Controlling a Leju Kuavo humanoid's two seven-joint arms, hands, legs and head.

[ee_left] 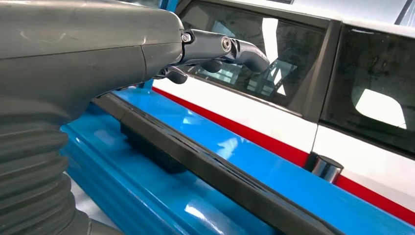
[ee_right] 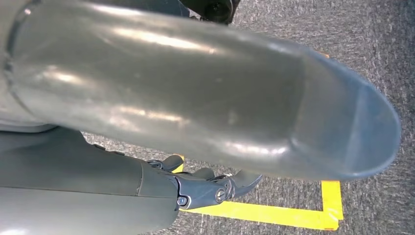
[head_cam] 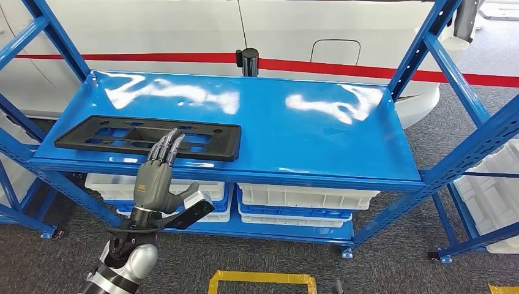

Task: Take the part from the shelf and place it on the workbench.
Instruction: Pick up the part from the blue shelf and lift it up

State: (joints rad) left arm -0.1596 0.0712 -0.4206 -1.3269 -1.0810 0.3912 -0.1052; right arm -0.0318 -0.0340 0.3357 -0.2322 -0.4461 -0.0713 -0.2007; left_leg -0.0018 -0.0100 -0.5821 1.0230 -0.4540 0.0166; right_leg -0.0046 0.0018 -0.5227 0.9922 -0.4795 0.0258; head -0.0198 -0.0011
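The part (head_cam: 147, 138) is a long flat black plastic frame with cut-outs, lying on the left of the blue shelf board (head_cam: 294, 128) near its front edge. My left hand (head_cam: 156, 177) is raised in front of that edge. Its fingers are stretched out together above the part's front rim and the thumb is spread to the side; it holds nothing. In the left wrist view the fingers (ee_left: 220, 49) hover above the part (ee_left: 210, 171), with a gap between them. My right hand (ee_right: 195, 188) hangs over the grey floor, fingers loosely apart, holding nothing.
White bins (head_cam: 306, 197) fill the level under the shelf board. Blue uprights and braces frame the rack on both sides. A white car stands behind it, with a red barrier belt in front of the car and a black post (head_cam: 248, 61) at the back edge. Yellow tape (head_cam: 263, 278) marks the floor.
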